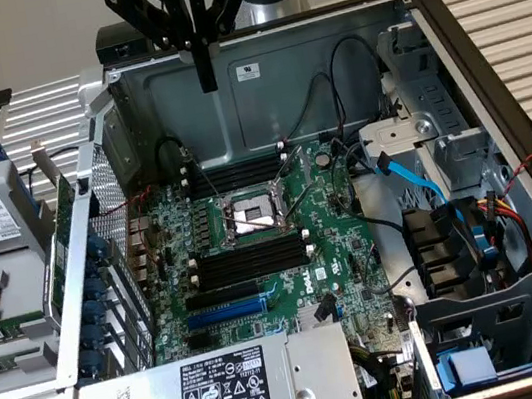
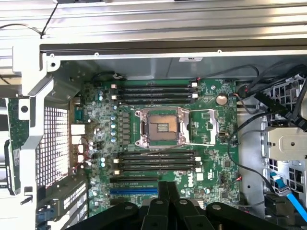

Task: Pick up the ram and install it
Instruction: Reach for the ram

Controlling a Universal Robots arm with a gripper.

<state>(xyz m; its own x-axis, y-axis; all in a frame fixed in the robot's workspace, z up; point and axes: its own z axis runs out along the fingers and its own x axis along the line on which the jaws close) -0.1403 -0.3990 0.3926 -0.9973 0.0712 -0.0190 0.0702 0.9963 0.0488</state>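
black tool, closed, hangs above green motherboard, loose cables beside it.

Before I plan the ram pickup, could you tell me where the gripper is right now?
In the exterior view, the gripper hangs shut at top centre, high above the motherboard and clear of its memory slots.

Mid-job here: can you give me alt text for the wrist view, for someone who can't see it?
The gripper, jaws shut, hangs above the green motherboard inside an open computer case. An open CPU socket sits at the board's centre, with a bank of long black memory slots on each side of it.
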